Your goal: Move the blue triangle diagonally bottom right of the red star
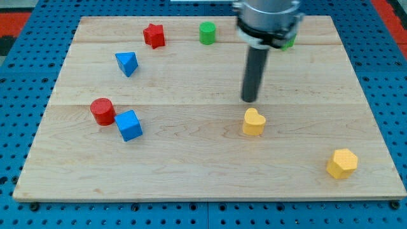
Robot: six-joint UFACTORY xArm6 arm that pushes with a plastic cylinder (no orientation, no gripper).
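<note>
The blue triangle lies on the wooden board at the upper left. The red star sits above and to the right of it, near the board's top edge. My tip is near the middle of the board, far to the right of both blocks, just above the yellow heart and not touching it.
A red cylinder and a blue cube sit side by side at the left. A green cylinder stands at the top. A green block is mostly hidden behind the arm. A yellow hexagon lies at the bottom right.
</note>
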